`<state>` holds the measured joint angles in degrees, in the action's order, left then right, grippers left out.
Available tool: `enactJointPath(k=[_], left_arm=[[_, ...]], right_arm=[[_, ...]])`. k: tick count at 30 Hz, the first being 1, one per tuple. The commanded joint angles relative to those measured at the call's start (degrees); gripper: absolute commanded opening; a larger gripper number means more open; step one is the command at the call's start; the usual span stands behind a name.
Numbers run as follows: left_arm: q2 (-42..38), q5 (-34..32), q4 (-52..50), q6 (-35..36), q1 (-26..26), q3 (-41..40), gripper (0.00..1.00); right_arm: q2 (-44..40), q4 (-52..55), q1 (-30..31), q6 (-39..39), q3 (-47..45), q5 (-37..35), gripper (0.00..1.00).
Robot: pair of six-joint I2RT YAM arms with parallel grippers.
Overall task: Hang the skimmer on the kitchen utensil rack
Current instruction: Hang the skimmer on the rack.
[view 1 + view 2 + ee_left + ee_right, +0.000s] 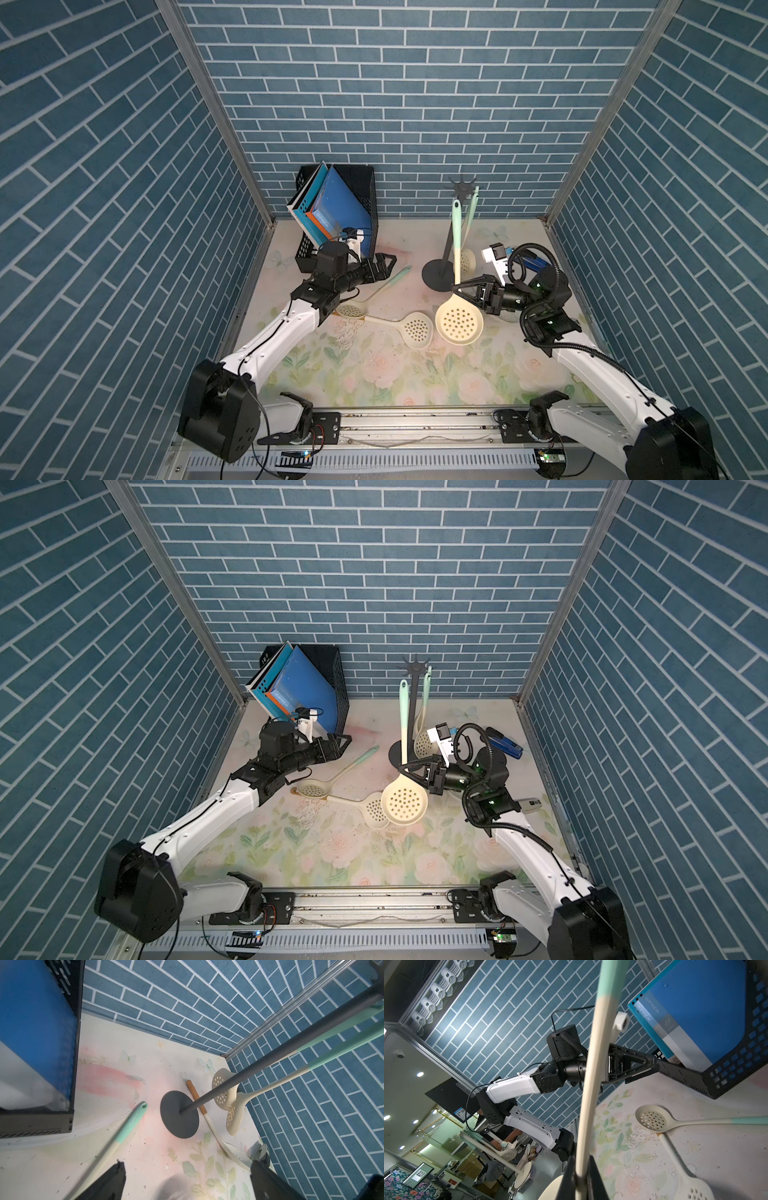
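The right tool (457, 287) is pressed together on the skimmer (459, 322), pinching the cream neck just above the perforated bowl; the right wrist view shows the handle (591, 1064) running up from between the dark fingers (568, 1178). The skimmer stands nearly upright right beside the pole of the kitchen utensil rack (450, 241). Its bowl is low in front of the rack's round base and its mint end is up near the star-shaped crown, on the side facing the left arm. Whether that end touches a hook cannot be told in both top views (404, 802). A second skimmer (467, 259) hangs from the crown on the far side of the pole, its bowl just above the base. The left tool (388, 266) is spread wide, well apart from the rack on the side of the black mesh file box (361, 195). Two more skimmers (351, 309) lie on the floral counter (374, 374) between that tool and the rack's base, the bowl of one over the handle end of the other. In the left wrist view a wooden-handled utensil (195, 1095) lies on the counter against the base (179, 1118).
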<state>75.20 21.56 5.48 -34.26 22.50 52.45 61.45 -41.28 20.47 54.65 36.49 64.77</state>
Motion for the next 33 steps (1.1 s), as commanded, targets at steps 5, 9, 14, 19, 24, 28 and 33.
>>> enactJointPath(k=[5, 9, 14, 19, 24, 28, 33], left_arm=[[4.0, 1.1, 11.1, -2.6, -0.2, -0.2, 1.00], [4.3, 1.1, 11.9, -3.2, -0.3, 0.3, 1.00], [4.4, 1.2, 13.2, -3.8, -0.2, 0.4, 1.00], [5.6, 1.8, 13.6, -4.3, -0.2, 0.6, 1.00], [6.2, 2.0, 14.5, -4.8, -0.2, 0.6, 1.00], [6.9, 2.5, 14.7, -5.0, -0.1, 1.1, 1.00], [7.3, 2.7, 15.0, -5.2, -0.1, 1.2, 1.00]], right_arm=[[9.9, -35.7, -4.3, 23.6, 0.2, 0.7, 0.00], [12.3, -38.4, -5.0, 24.9, -0.4, 1.0, 0.00], [10.8, -38.4, -5.0, 24.1, -1.4, 1.4, 0.00], [9.7, -38.4, -5.0, 24.7, -2.6, 2.2, 0.00], [10.1, -38.6, -5.0, 24.6, -4.1, 2.2, 0.00], [10.3, -38.6, -5.0, 24.7, -4.3, 2.6, 0.00], [10.8, -38.6, -4.9, 24.7, -4.5, 3.0, 0.00]])
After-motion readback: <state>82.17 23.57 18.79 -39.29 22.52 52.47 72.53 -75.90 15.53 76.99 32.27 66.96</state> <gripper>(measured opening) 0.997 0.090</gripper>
